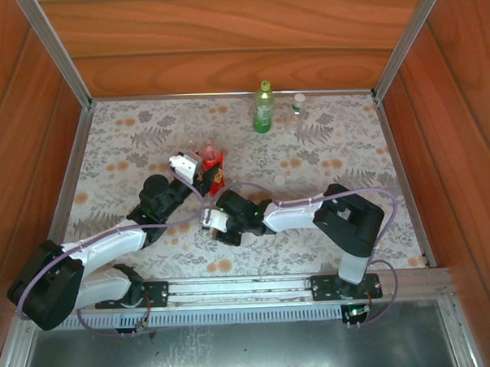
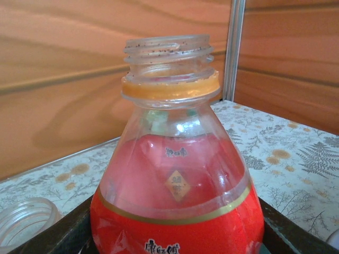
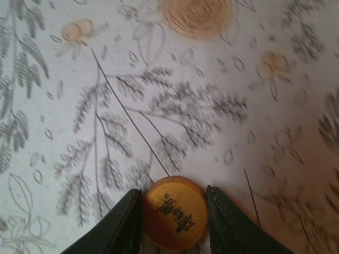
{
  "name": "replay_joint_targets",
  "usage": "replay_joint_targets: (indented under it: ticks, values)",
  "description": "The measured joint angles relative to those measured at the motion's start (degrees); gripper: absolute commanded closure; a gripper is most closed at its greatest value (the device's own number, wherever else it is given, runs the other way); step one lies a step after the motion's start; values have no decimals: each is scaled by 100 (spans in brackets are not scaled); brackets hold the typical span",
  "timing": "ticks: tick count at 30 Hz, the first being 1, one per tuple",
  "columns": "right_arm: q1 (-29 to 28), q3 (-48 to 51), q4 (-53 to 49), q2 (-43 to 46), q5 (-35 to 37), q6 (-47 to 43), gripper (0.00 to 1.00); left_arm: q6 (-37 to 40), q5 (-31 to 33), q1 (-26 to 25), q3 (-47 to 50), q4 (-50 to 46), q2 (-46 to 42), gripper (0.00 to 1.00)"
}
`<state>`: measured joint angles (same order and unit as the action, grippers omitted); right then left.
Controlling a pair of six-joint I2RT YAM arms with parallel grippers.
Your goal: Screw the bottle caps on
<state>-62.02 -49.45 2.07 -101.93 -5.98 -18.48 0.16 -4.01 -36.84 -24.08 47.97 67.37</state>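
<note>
Right wrist view: the right jaws close on both sides of the orange cap (image 3: 174, 211), a smooth round plastic disc printed with dark characters. Behind it is the desk (image 3: 159, 79), covered in a matte fern-and-flower cloth. The left jaws grip the red bottle (image 2: 177, 211) just below its shoulders. It stands upright, with clear glossy shoulders and an uncapped threaded neck.
</note>
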Motion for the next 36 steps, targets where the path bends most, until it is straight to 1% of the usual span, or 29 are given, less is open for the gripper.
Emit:
replay_joint_targets:
  ticks: [4, 8, 11, 18, 23, 25, 28, 31, 33, 36]
  values:
    - [131, 389, 72, 321, 341, 446, 62, -7, -92, 0, -2, -2, 0, 40]
    - [446, 706, 70, 625, 752, 1104, 62, -37, -247, 0, -74, -4, 48, 40]
    - [734, 813, -127, 804, 1128, 1635, 61, -94, -352, 0, -168, 0, 157, 40]
    - [1362, 850, -605, 999, 1849, 2774, 61, -221, -560, -7, -201, 59, 437, 40]
    - [1781, 774, -970, 1021, 2280, 3587, 61, -264, -660, -164, -201, 358, 802, 39]
    - [1937, 787, -1086, 1067, 2420, 3858, 60, -269, -684, -269, -201, 535, 988, 39]
    - [2122, 876, -1196, 1182, 2573, 4140, 53, -267, -723, -448, -201, 883, 1355, 39]
    - [2192, 979, -1342, 1338, 2736, 4269, 37, -227, -765, -616, -201, 1207, 1720, 39]
    - [2199, 1056, -1425, 1504, 2822, 4301, 29, -195, -787, -691, -201, 1394, 1930, 39]
    - [2197, 1165, -1451, 1845, 2865, 4221, 25, -162, -793, -745, -201, 1694, 2208, 39]
